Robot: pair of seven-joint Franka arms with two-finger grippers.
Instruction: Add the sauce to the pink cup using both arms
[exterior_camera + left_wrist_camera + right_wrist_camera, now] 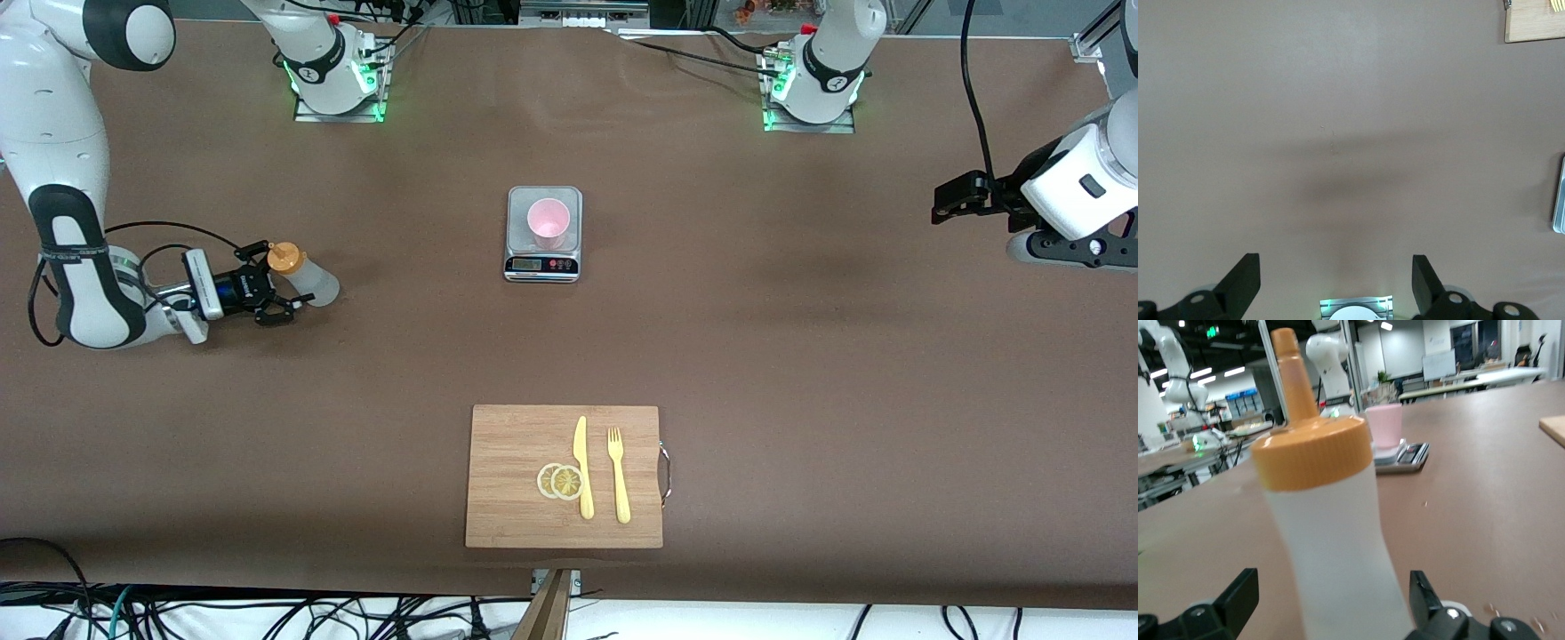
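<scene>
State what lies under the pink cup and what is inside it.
The pink cup stands on a small scale, near the middle of its plate. The inside looks pink and empty, though its bottom is not plain. The plate under the cup is covered.

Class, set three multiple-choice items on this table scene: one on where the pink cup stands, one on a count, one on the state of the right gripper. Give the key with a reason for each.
1. Where does the pink cup stand?
A. on the cutting board
B. on the scale
C. on the bare table

2. How many lemon slices lie on the cutting board?
A. two
B. four
C. none

3. What is the state of the right gripper?
A. shut on the fork
B. open around the sauce bottle
C. shut, over the scale

Key:
1 B: the pink cup sits on the plate of the scale.
2 A: two lemon slices overlap beside the knife on the cutting board.
3 B: the right gripper has fingers spread on either side of the sauce bottle, which stands upright on the table.
</scene>
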